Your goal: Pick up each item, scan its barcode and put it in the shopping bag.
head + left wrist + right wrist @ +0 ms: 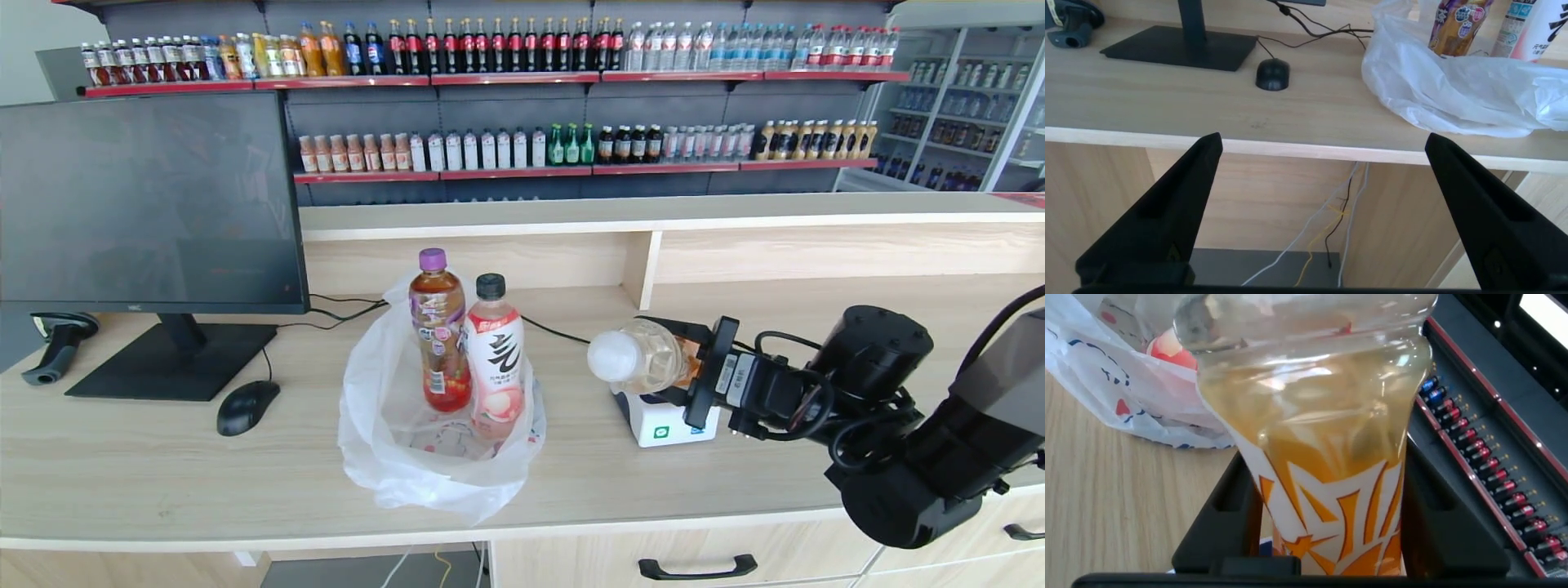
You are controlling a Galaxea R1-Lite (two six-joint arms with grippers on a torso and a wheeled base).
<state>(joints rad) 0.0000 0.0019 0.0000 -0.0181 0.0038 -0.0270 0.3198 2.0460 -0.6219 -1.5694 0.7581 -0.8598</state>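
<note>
The bottle with the white cap lay on its side in the air, just above a small white scanner box on the table. The right gripper was clamped on the bottle's lower end, with one finger on each side. The cap pointed toward the shopping bag. The drink inside looked pale yellow, and the label had orange and white shapes on it.

The white shopping bag sat open on the table, just beside the scanner box. Two bottles stood upright in it, touching each other. One had a purple cap and a brown drink. The other had a black cap and a pink drink.

The left gripper hung low in front of the table's edge, with its fingers wide apart and nothing between them.

Farther along the table stood a dark monitor. A black mouse lay near its stand, and a hand scanner rested at the far end. Long shelves full of drinks ran along the wall behind.
</note>
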